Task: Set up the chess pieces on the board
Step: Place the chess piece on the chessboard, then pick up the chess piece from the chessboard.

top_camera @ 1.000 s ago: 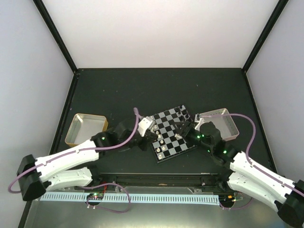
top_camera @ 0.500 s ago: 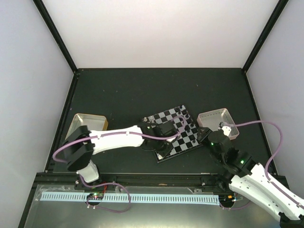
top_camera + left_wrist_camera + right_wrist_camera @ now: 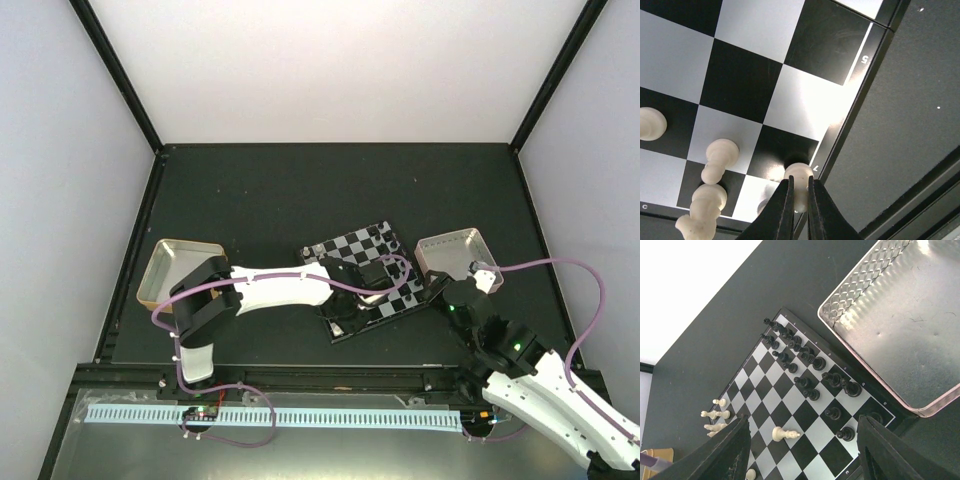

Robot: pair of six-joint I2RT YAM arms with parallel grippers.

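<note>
Cream-white, the little chess piece (image 3: 799,172) is pinched tight in the left hand (image 3: 799,182), over a black square right by the rim of the board (image 3: 805,105). I think it should go down straight and be let go slowly, so it does not tip onto the dark tabletop (image 3: 910,125). Other white pieces (image 3: 715,160) stand near, so lifting straight up looks safest. The right hand (image 3: 802,421) hangs wide open beside the board, near the metal tray (image 3: 900,330).
</note>
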